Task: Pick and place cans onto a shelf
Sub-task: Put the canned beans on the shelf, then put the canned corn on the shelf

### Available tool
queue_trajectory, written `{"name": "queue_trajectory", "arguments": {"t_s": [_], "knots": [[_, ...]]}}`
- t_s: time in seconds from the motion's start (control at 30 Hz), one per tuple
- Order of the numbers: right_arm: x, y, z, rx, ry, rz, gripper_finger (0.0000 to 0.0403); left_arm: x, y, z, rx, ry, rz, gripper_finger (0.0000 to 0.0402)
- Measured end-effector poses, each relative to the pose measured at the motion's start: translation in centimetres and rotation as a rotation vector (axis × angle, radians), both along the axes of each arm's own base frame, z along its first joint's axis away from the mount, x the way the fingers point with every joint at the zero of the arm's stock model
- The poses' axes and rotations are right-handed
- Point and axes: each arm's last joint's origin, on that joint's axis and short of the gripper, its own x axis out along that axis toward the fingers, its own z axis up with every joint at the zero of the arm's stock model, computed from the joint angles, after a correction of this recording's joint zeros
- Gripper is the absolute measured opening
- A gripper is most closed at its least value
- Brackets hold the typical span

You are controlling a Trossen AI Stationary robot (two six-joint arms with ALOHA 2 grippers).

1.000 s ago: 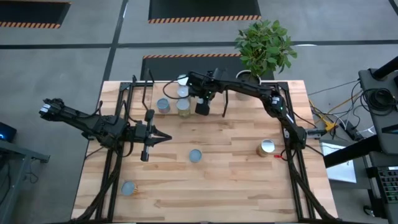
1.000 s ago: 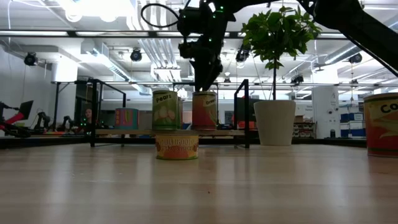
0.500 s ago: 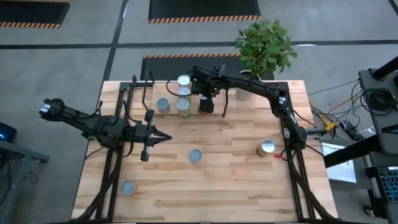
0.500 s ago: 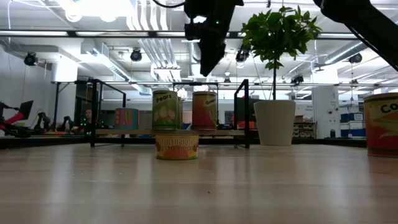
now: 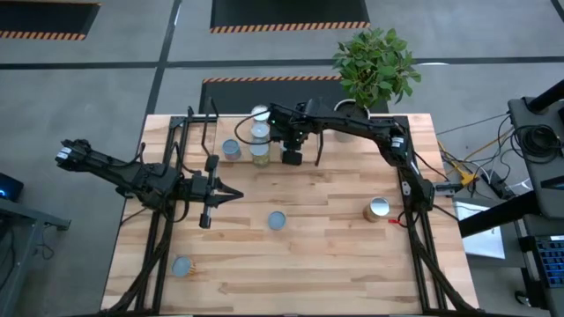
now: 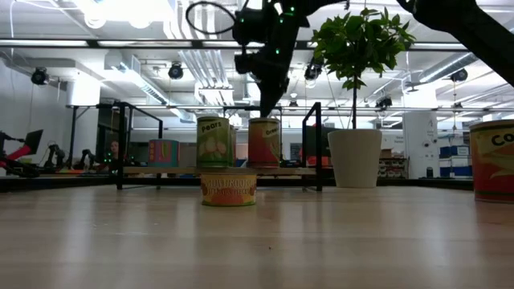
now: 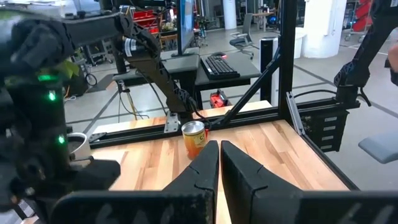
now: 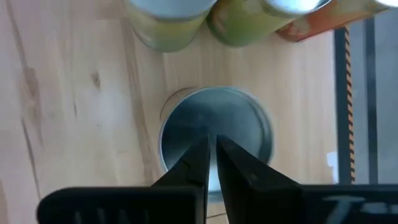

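The right gripper [image 5: 292, 158] is held above the shelf [image 5: 198, 123] at the far edge of the tabletop [image 5: 335, 229], just beside the cans already standing there. In the right wrist view its jaws are seen pressed almost together, with nothing between them, directly over the round silvery top of a can [image 8: 214, 138]. In the low view the gripper [image 6: 265, 103] is seen a little above an orange-labelled can [image 6: 264, 142] on the shelf board, clear of its lid.

The placing step appears finished here, so the retreat is best made straight upward first, so that the neighbouring green-labelled can [image 6: 213, 142] is not brushed by the closed jaws. Only once the can tops are cleared should the arm be swung toward the loose cans. Of these, the can near the right edge of the tabletop [image 5: 378, 209] is judged the nearest to this arm; another can [image 5: 277, 220] sits mid-tabletop and a third [image 5: 181, 266] near the front left corner. The jaws should be spread wide before any descent, centred over the lid, and lowered around the body rather than onto the rim, since a thin tin is easily tipped.

The left gripper [image 5: 231, 194] is parked high over the left half of the tabletop, jaws pressed together and empty.
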Motion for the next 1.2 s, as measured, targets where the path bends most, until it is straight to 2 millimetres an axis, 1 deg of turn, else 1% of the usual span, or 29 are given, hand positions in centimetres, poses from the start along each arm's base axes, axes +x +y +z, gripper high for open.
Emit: {"name": "queue_trajectory", "arguments": {"t_s": [0.07,0.17,0.3,0.57,0.73,0.93,1.0,1.1,1.13,1.2], "knots": [[0.2,-0.1,-0.8,-0.006,0.005,-0.001,0.0018,0.0,0.0,0.0,0.000,0.000,0.000,0.0000],[0.4,-0.2,-1.4,-0.022,-0.009,0.003,0.0018,0.0,0.0,0.0,0.000,0.000,0.000,0.0000],[0.7,-0.5,-1.9,-0.117,-0.009,-0.023,0.0018,0.0,0.0,0.0,0.000,0.000,0.000,0.0000],[1.0,-1.9,-1.9,-0.151,-0.075,-0.044,0.0018,0.0,0.0,0.0,0.000,0.000,0.000,0.0000],[0.9,-2.6,-1.9,-0.153,-0.089,-0.061,0.0018,0.0,0.0,0.0,0.000,0.000,0.000,0.0000],[1.0,-2.6,-1.9,-0.159,-0.096,-0.064,0.0018,0.0,0.0,0.0,0.000,0.000,0.000,0.0000],[1.0,-2.6,-1.7,-0.166,-0.098,-0.067,0.0018,0.0,0.0,0.0,0.000,0.000,0.000,0.0000],[1.0,-2.2,-1.0,-0.229,-0.089,-0.085,0.0018,0.0,0.0,0.0,0.000,0.000,0.000,0.0000],[1.0,-1.9,-0.5,-0.246,-0.092,-0.088,0.0018,0.0,0.0,0.0,0.000,0.000,0.000,0.0000],[0.6,-0.9,1.2,-0.251,-0.130,-0.090,0.0017,0.0,0.0,0.0,0.000,0.000,0.000,0.0000]]}}
